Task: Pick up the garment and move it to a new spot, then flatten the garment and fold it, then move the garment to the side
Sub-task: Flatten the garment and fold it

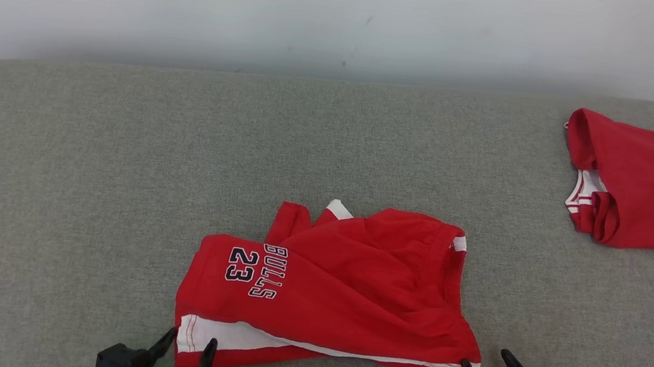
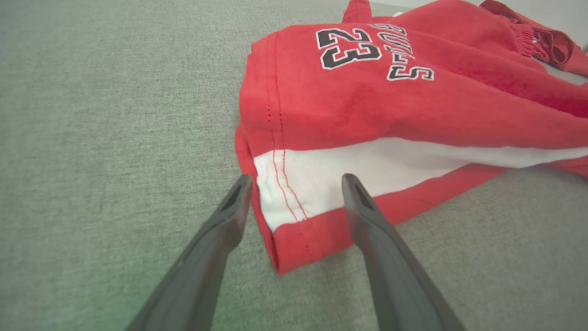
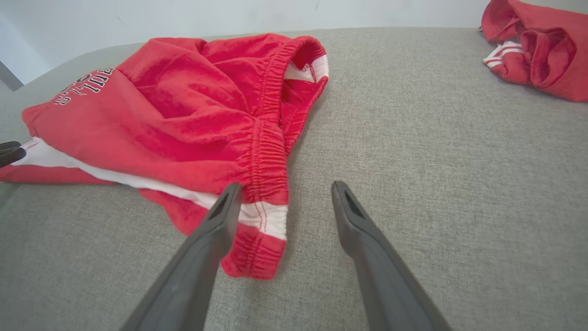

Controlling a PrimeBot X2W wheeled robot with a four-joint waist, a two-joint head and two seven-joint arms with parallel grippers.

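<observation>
The garment (image 1: pixel 339 291) is a pair of red shorts with a white side stripe and "BULLS 23" printed on it, lying rumpled on the grey fabric surface (image 1: pixel 84 179) near the front edge. My left gripper (image 1: pixel 188 341) is open at the shorts' near left hem corner; in the left wrist view the garment (image 2: pixel 367 105) has its white-striped hem between the spread fingers of that gripper (image 2: pixel 296 181). My right gripper (image 1: pixel 488 358) is open at the near right corner; in its wrist view the gripper (image 3: pixel 284 188) straddles the elastic waistband corner of the garment (image 3: pixel 183 115).
A second red garment (image 1: pixel 645 182) with white trim lies folded at the far right of the surface, also in the right wrist view (image 3: pixel 537 46). A white wall (image 1: pixel 323 14) runs behind the surface. Bare grey fabric stretches to the left and behind the shorts.
</observation>
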